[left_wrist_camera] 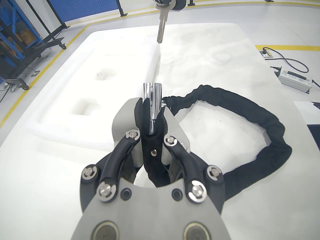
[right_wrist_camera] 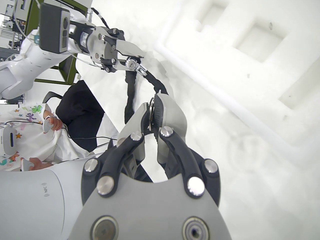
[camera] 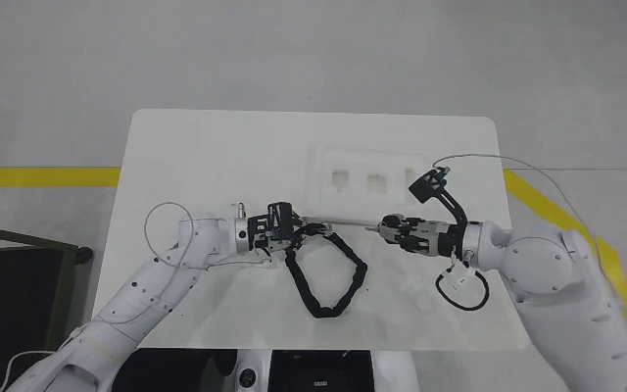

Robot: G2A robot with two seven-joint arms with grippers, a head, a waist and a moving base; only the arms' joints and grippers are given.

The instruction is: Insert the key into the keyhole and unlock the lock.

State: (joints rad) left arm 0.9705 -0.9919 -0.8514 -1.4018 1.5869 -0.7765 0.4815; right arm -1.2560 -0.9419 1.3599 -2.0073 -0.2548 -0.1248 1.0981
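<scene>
Left wrist view, left gripper (left_wrist_camera: pixel 150 112): fingers (left_wrist_camera: pixel 124 118) clenched on the lock (left_wrist_camera: pixel 153 96), pinching the rear of its chrome barrel through a black sleeve. With cloth under the grip, I'd expect the barrel could slide back or roll when pushed.
Lock: held up off the worktop (left_wrist_camera: pixel 212 58), open end facing away toward the key (left_wrist_camera: pixel 162 26). The keyhole itself cannot be made out from behind.
Chain (left_wrist_camera: pixel 271 128): loops out from the lock's side and lies on the worktop. Its weight hangs off the barrel and could drag the mouth off line.
Key: beyond the lock's mouth and apart from it, blade pointing back at the barrel, looking a touch to one side of its axis.
Right gripper (right_wrist_camera: pixel 149 113): past the key from the lock, fingers (right_wrist_camera: pixel 172 116) closed on the key's head only. A long blade on so small a hold may pivot if the tip strikes the rim.
Blade turn: whether the blade matches the slot cannot be told. A mismatch would jam it at the mouth.
Foam tray (left_wrist_camera: pixel 50 128): just beside the lock, on the side away from the chain. A drooping arm could brush its edge.
Turning: even with the key seated, a twist might spin the barrel inside the sleeve instead of releasing it.
</scene>
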